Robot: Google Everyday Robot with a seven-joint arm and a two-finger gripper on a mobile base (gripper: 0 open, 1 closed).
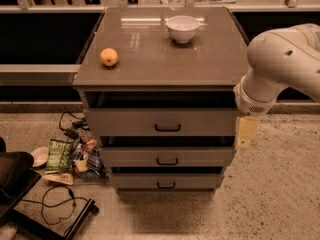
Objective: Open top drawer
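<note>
The top drawer [161, 122] is the widest grey drawer of the cabinet, right under the brown top, with a small dark loop handle [167, 128] at its centre. A dark gap shows above its front panel. My gripper [246, 131] hangs down from the white arm [275, 64] at the right end of the drawer's front, level with the panel and well right of the handle. It holds nothing that I can see.
Two narrower drawers [166, 157] [165, 181] sit below. On the cabinet top [150, 59] are an orange [109, 57] and a white bowl [182, 28]. Snack bags [70, 156], cables and a black stand [30, 194] lie on the floor at the left.
</note>
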